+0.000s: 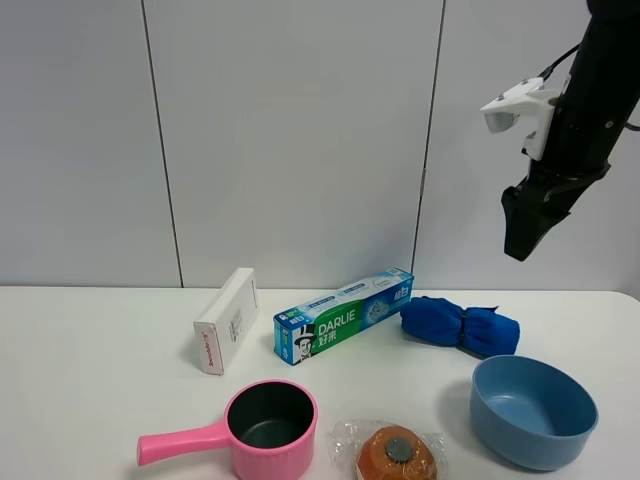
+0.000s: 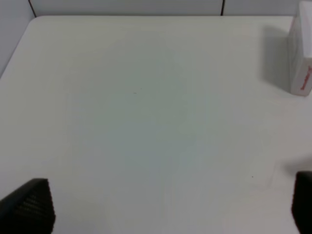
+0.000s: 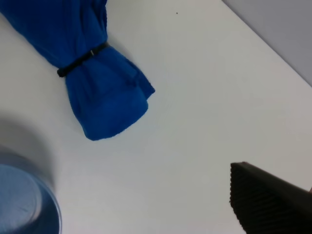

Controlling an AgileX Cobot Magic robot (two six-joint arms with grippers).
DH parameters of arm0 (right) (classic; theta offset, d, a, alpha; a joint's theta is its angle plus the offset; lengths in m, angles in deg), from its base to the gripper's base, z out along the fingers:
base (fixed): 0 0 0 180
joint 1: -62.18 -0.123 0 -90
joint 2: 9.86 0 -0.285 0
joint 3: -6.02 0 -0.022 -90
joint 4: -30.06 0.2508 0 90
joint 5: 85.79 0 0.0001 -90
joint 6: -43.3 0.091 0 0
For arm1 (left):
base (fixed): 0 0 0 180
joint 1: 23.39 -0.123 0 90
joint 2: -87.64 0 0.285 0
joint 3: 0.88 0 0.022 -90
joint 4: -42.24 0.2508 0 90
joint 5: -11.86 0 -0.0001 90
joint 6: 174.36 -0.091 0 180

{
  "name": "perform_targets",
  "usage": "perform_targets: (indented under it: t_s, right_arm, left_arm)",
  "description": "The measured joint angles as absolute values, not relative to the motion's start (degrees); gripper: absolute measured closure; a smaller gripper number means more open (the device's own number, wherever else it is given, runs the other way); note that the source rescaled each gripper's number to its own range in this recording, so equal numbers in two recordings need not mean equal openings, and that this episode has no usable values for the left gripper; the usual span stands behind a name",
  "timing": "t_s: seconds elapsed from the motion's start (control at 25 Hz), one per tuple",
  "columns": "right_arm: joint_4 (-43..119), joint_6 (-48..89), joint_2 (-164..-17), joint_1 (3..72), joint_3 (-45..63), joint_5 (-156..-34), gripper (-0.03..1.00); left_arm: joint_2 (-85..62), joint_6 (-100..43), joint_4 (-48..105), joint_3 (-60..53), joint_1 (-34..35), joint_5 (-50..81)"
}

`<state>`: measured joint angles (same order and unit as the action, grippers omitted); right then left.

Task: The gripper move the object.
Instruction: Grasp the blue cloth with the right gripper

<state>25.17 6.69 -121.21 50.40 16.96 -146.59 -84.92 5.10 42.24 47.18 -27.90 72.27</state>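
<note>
My right gripper hangs high above the table, over the blue cloth bundle and apart from everything. The right wrist view shows only one dark finger, with the bundle and the blue bowl's rim far below. Its jaws stand open. My left gripper is open and empty over bare table, with one finger in each lower corner of the left wrist view. The white box lies ahead of it. The left arm is out of the exterior view.
On the white table lie a white box, a Darlie toothpaste box, a pink pot with its handle pointing left, a wrapped orange item and a blue bowl.
</note>
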Motion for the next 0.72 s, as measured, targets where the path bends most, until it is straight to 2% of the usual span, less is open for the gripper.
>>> perform_targets:
  t_s: [0.72]
  right_arm:
    - [23.0, 6.3, -133.9, 50.2, 17.0, -134.4, 0.00]
  left_arm:
    - [-84.9, 5.1, 42.2, 47.2, -27.9, 72.3]
